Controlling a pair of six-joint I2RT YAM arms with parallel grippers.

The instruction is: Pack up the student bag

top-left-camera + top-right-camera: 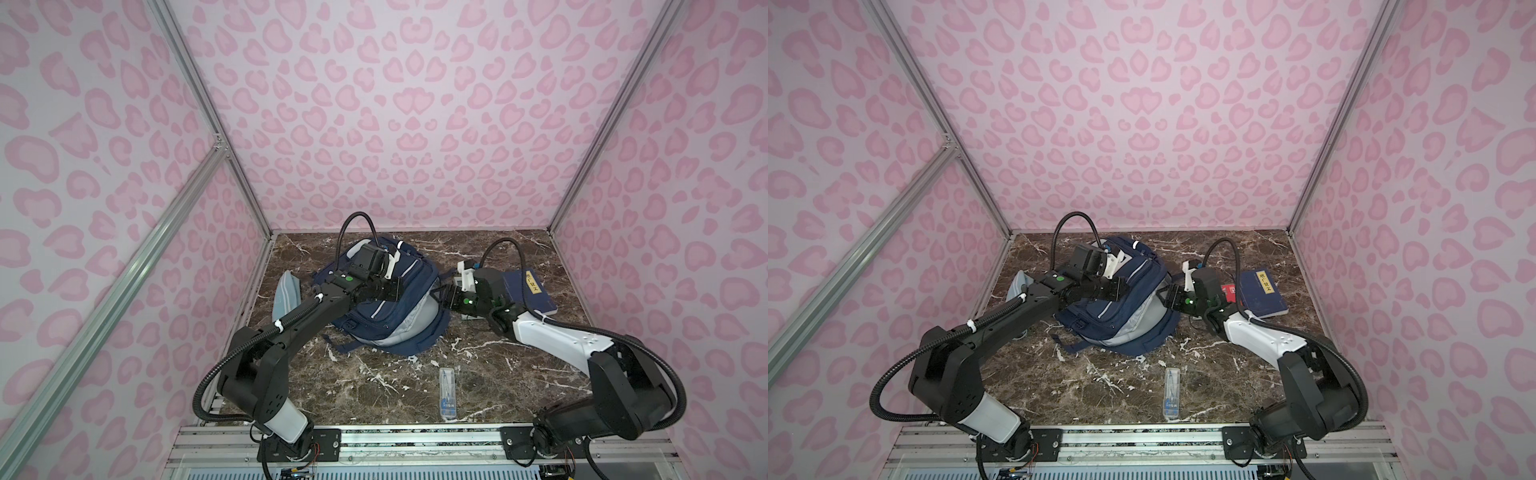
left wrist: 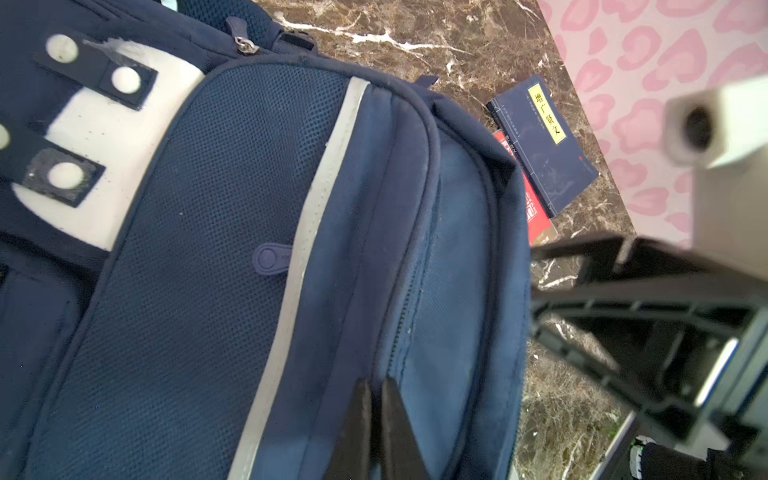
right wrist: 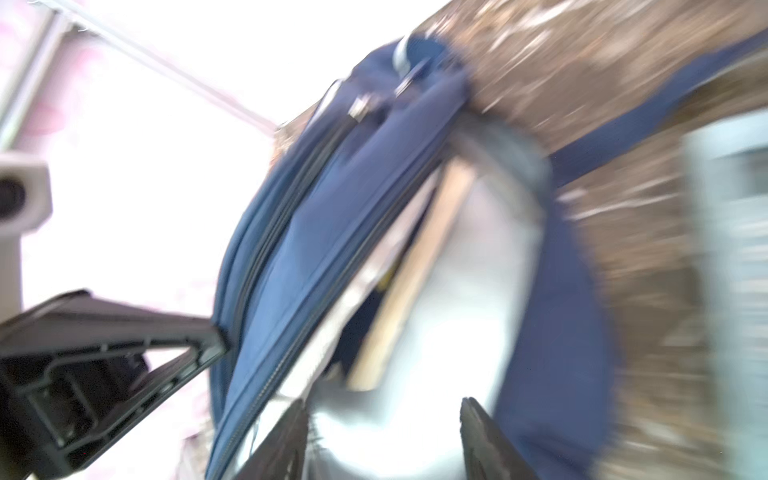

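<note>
I read only one title: 增广贤文, in dark characters on the yellow label [image 2: 546,114] of the dark-blue book [image 2: 552,174] on my desk. The red book's [image 2: 535,214] white print was illegible.

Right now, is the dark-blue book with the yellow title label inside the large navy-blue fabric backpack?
No, the dark-blue book lies on the brown marble tabletop beside the backpack, partly over a red book.

Right wrist view motion-blurred throughout; student bag [image 3: 332,199] contents indistinct. Red book [image 2: 534,208] largely covered by blue book [image 2: 544,141]. Light-blue pouch [image 1: 286,291] partly behind left arm [image 1: 307,313].
</note>
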